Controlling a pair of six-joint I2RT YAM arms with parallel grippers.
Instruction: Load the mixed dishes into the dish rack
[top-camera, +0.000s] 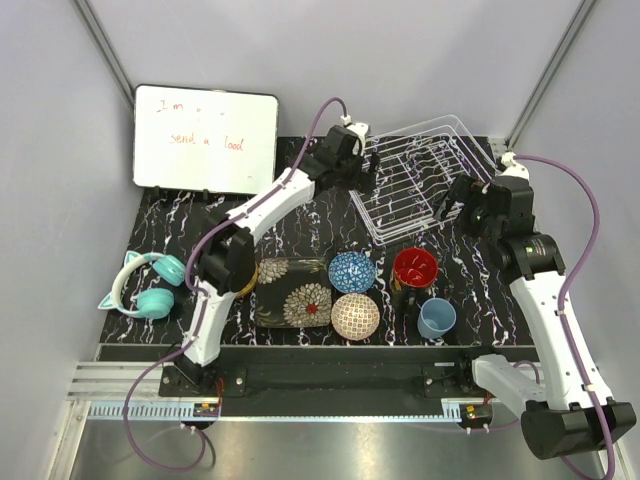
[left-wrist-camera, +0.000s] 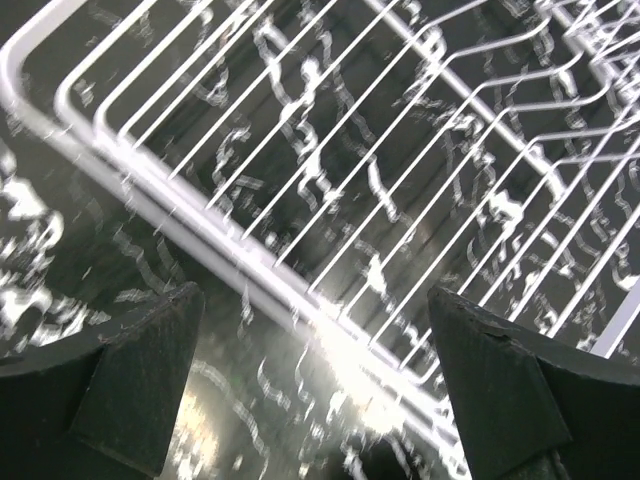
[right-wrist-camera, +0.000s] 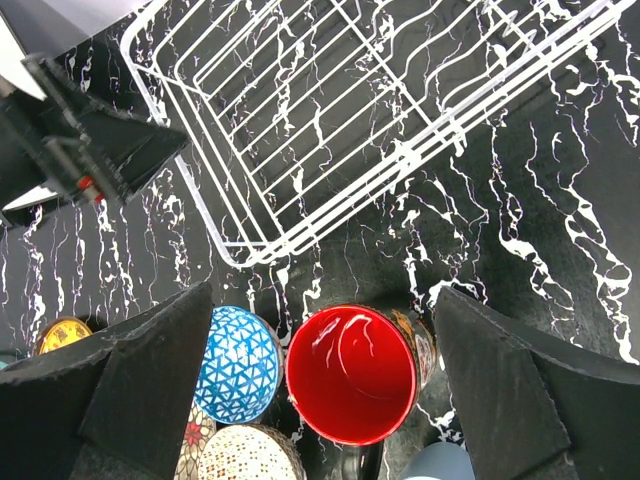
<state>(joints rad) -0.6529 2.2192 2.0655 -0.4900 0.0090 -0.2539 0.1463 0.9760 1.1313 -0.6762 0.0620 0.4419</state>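
The white wire dish rack stands at the back right with nothing in it. My left gripper is open and empty at its left rim; the rim wire runs between the jaws. My right gripper is open and empty, held above the black mug with red inside. In front stand the dark floral plate, blue patterned bowl, beige patterned bowl, the mug and the light-blue cup. The yellow plate is mostly hidden behind my left arm.
Teal cat-ear headphones lie at the left edge of the black marbled table. A whiteboard with red writing leans at the back left. Grey walls close in both sides.
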